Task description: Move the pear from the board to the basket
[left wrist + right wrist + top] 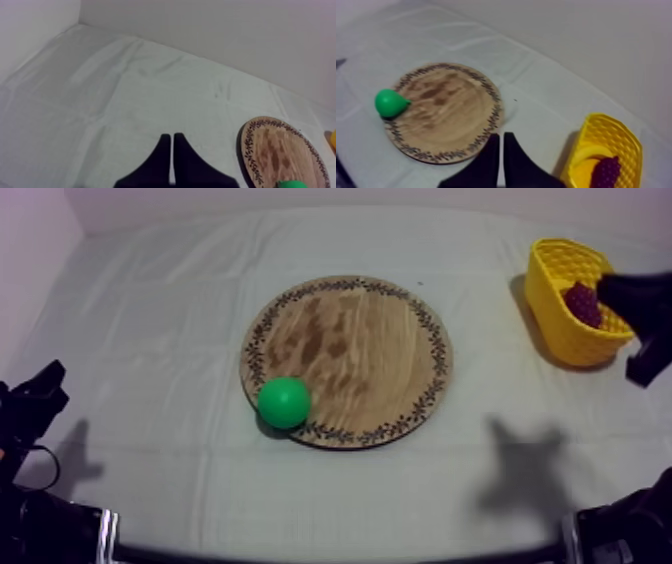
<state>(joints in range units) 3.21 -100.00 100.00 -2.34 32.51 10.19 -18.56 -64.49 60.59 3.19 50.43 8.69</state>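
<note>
A green pear [284, 401] lies on the near left rim of the round wooden board [370, 358] in the middle of the table. The yellow basket [560, 328] stands at the far right. My right arm [645, 318] reaches in beside the basket, well away from the pear. In the right wrist view my right gripper [501, 145] is shut on nothing, its fingers together between the board [446, 110] and the basket [616, 135], with the pear [390, 103] at the board's left edge. My left gripper [172, 145] is shut and empty, resting at the table's near left [40, 393].
Inside the basket lie a bunch of dark grapes [606, 172] and a banana [586, 170]; the grapes [582, 303] also show from above. The left wrist view catches the board [280, 150] and a sliver of the pear [292, 184]. Walls close the back and left.
</note>
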